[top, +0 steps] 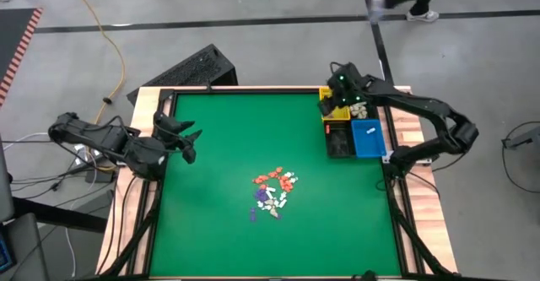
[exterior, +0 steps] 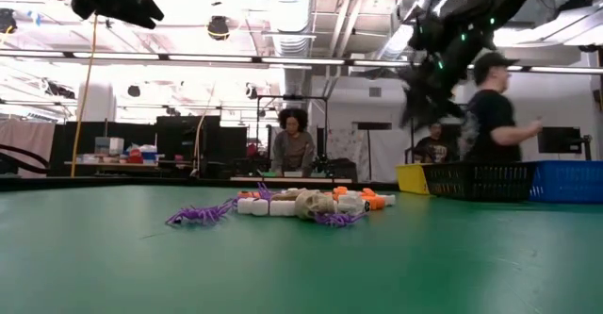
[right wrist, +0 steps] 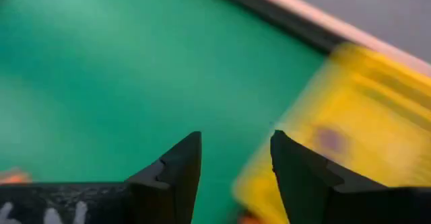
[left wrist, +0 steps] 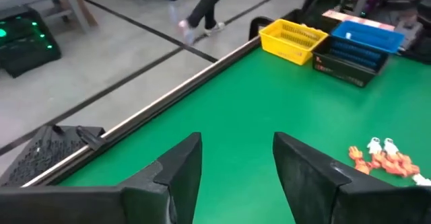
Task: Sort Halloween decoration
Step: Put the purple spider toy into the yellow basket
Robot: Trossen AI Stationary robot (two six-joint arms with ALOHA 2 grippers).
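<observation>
The Halloween decoration (top: 272, 192) lies as a loose heap of tiny orange, cream-white and purple trinkets in the middle of the green table; the low view shows the heap (exterior: 301, 204) too. My left gripper (left wrist: 237, 163) hovers open over the table's left side (top: 190, 142), well away from the heap, with nothing between its fingers. My right gripper (right wrist: 236, 163) is open and empty at the far right, slanting down over the near-left corner of the yellow bin (right wrist: 350, 130). In the high view the right gripper (top: 331, 102) is beside that bin (top: 337, 114).
A black bin (top: 339, 139) and a blue bin (top: 368, 137) stand side by side just nearer than the yellow one, along the right edge. A black keyboard-like object (top: 190, 70) lies on the floor beyond the far left corner. People (exterior: 490, 116) move in the room behind.
</observation>
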